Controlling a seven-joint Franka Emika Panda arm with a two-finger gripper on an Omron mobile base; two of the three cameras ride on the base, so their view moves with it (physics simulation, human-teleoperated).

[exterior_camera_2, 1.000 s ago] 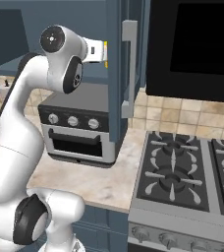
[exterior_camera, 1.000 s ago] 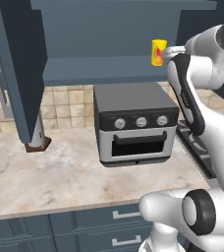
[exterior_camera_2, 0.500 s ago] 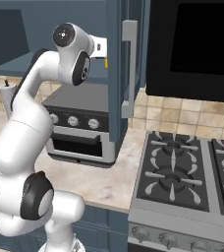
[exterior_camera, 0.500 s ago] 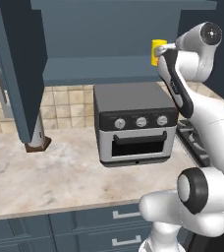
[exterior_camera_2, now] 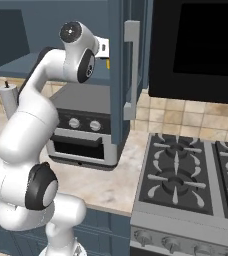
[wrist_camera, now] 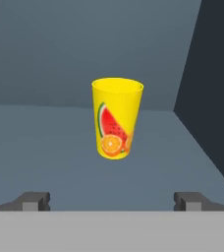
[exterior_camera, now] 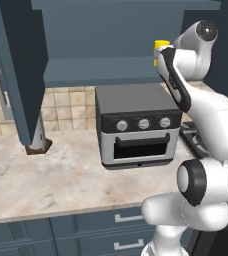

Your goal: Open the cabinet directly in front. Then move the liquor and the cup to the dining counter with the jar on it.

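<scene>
Yellow cup [wrist_camera: 117,118] stands upright on the cabinet [exterior_camera: 111,35] shelf straight ahead of my end effector [wrist_camera: 112,201], a little way off and centred between the fingertips [wrist_camera: 33,201]. I see the jaws spread wide, holding nothing. Below the end effector sits the toaster oven [exterior_camera: 138,131] on the surface [exterior_camera: 56,175].
</scene>
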